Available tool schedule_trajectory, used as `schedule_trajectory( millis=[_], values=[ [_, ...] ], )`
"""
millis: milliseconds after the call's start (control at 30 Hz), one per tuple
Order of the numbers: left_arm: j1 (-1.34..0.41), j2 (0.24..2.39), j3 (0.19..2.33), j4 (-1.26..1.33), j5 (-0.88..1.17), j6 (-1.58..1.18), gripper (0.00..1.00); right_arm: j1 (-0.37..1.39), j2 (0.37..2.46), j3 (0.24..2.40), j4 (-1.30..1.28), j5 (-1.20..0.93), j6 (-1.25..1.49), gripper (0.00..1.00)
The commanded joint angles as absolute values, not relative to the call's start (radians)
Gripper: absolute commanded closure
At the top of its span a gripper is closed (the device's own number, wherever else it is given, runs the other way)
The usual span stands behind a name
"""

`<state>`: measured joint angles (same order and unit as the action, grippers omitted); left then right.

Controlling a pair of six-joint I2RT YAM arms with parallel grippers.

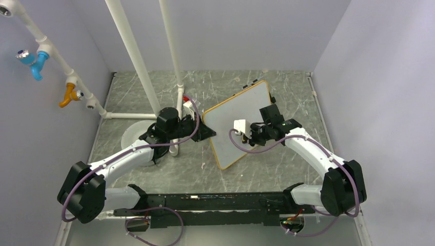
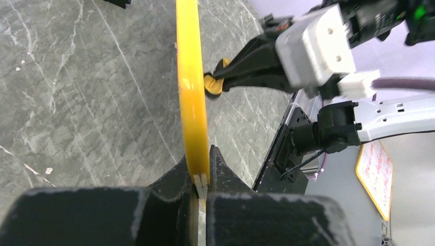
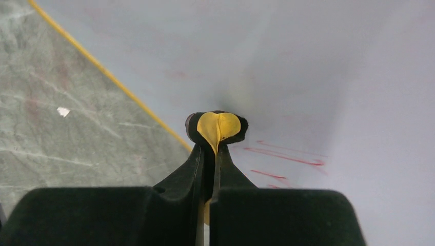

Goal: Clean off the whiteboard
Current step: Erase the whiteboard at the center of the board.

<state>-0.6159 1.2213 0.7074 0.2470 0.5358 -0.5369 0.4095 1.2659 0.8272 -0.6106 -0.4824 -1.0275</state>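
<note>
The whiteboard (image 1: 241,115) stands tilted up off the table, its orange-tan frame seen edge-on as a yellow strip (image 2: 192,87) in the left wrist view. My left gripper (image 1: 208,130) (image 2: 203,166) is shut on the frame's left edge. My right gripper (image 1: 245,134) (image 3: 211,148) is shut on a small yellow eraser pad (image 3: 218,125) with a black rim, which is pressed against the white face. The same pad (image 2: 213,84) touches the board in the left wrist view. Red scrawl (image 3: 287,154) remains just right of the pad; faint pink smears lie above.
White pipes (image 1: 138,56) rise from the table behind my left arm, with a round white disc (image 1: 134,134) beside it. Grey marbled tabletop (image 3: 61,143) shows left of the board. Walls close in on all sides. A small framed white panel with red scrawl (image 2: 377,174) shows far right.
</note>
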Motion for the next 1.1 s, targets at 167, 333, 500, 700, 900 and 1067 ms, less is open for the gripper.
schedule_trajectory(
  millis=[167,333,500,700,900,1067],
  values=[
    [-0.637,1.187,0.747,0.291,0.677,-0.544,1.0,0.37,1.244,0.927,-0.587,-0.538,-0.99,1.0],
    [-0.637,1.18,0.746,0.285,0.675,-0.537,1.0,0.373,1.254,0.83,-0.614,-0.574,-1.046,1.0],
    [-0.637,1.174,0.743,0.29,0.676,-0.535,1.0,0.373,1.246,0.808,-0.614,-0.582,-1.041,1.0],
    [-0.637,1.163,0.738,0.288,0.672,-0.53,1.0,0.363,1.259,0.931,-0.645,-0.604,-1.01,1.0],
    [-0.635,1.145,0.726,0.289,0.664,-0.527,1.0,0.329,1.271,1.056,-0.718,-0.633,-1.011,1.0],
    [-0.637,1.146,0.721,0.305,0.669,-0.532,1.0,0.32,1.275,1.02,-0.704,-0.647,-1.006,1.0]
  ],
)
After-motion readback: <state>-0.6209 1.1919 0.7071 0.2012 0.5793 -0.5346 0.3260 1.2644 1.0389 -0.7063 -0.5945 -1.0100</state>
